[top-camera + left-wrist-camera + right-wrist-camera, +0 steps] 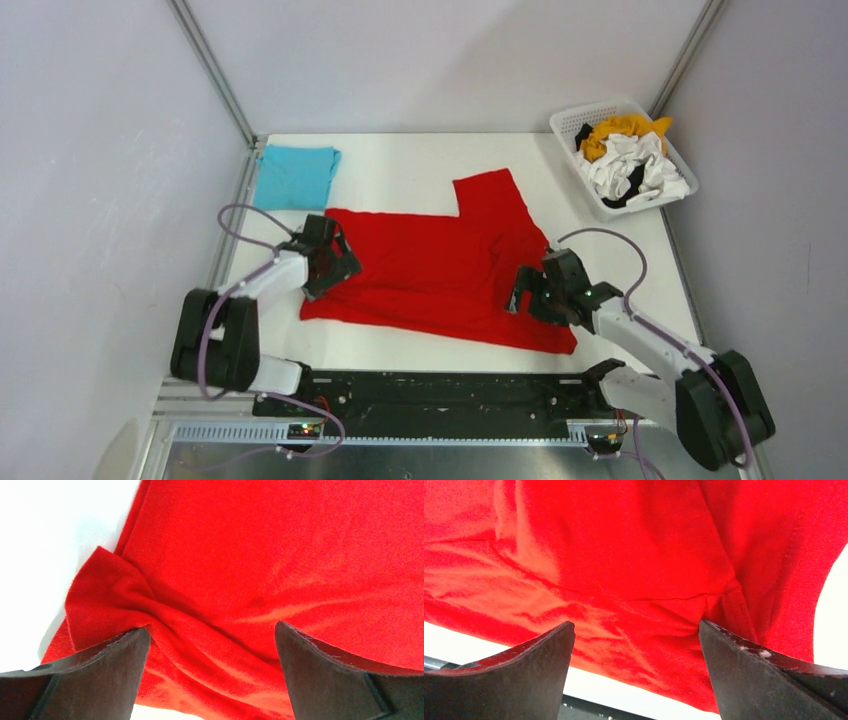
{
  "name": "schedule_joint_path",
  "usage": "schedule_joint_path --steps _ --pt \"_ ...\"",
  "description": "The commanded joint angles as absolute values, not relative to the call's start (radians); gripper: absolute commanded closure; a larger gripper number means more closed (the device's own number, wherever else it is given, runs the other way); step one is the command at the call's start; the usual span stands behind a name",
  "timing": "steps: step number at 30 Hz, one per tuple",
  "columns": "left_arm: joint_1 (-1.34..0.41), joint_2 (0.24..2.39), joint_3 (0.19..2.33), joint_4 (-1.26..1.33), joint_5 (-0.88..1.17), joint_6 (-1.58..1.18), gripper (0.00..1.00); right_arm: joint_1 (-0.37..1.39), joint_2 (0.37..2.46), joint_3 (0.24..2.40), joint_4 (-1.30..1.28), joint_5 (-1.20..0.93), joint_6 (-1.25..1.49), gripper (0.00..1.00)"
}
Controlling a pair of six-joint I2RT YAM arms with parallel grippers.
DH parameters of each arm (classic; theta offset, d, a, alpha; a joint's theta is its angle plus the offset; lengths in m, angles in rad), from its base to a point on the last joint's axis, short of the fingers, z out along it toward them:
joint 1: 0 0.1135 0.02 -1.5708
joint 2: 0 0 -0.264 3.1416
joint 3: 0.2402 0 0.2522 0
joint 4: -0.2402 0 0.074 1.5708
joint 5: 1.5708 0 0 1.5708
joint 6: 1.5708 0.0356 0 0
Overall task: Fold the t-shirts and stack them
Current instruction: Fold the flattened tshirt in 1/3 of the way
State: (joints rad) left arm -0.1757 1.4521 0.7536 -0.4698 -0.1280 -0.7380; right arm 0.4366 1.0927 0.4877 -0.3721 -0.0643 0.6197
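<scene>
A large red t-shirt (pixel 440 270) lies spread on the white table, one sleeve pointing to the back. My left gripper (pixel 330 268) is open over its left edge, where the cloth (pixel 150 615) is bunched into a fold between the fingers. My right gripper (pixel 528 292) is open over the shirt's right part, near the front hem (pixel 634 645). A folded turquoise-blue t-shirt (pixel 295 176) lies at the back left. Orange-yellow (pixel 622 130), white (pixel 632 165) and black (pixel 634 188) shirts lie crumpled in the basket.
A white lattice basket (pixel 567 122) stands at the back right corner. Metal frame posts rise at both back corners. The black base rail (pixel 430 392) runs along the near edge, also seen in the right wrist view (pixel 589 707).
</scene>
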Motion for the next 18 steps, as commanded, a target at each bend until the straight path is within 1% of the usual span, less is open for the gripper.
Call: schedule_joint_path --steps 1,3,5,8,10,13,15,18 --pt "-0.235 1.328 0.58 -0.533 -0.144 -0.829 0.0 0.505 0.933 0.442 -0.65 -0.027 0.725 0.01" --pt "-0.26 1.241 0.525 -0.534 -0.15 -0.851 0.0 0.542 0.871 0.44 -0.689 -0.017 0.761 0.01" --pt "-0.27 1.202 0.485 -0.544 -0.151 -0.869 0.0 0.563 0.834 0.439 -0.73 -0.003 0.782 0.01" --pt "-0.27 1.102 0.454 -0.563 -0.149 -0.883 0.0 0.597 0.811 0.441 -0.739 -0.001 0.798 0.01" --pt "-0.272 1.053 0.458 -0.58 -0.159 -0.883 0.0 0.605 0.799 0.461 -0.74 0.049 0.788 0.01" --pt "-0.27 1.018 0.525 -0.595 -0.167 -0.855 0.0 0.608 0.78 0.534 -0.729 0.099 0.737 0.01" --pt "-0.269 1.026 0.59 -0.596 -0.167 -0.828 0.0 0.607 0.791 0.613 -0.713 0.145 0.645 0.0" --pt "-0.229 1.058 0.698 -0.596 -0.157 -0.802 0.0 0.588 0.871 0.763 -0.686 0.216 0.545 0.01"
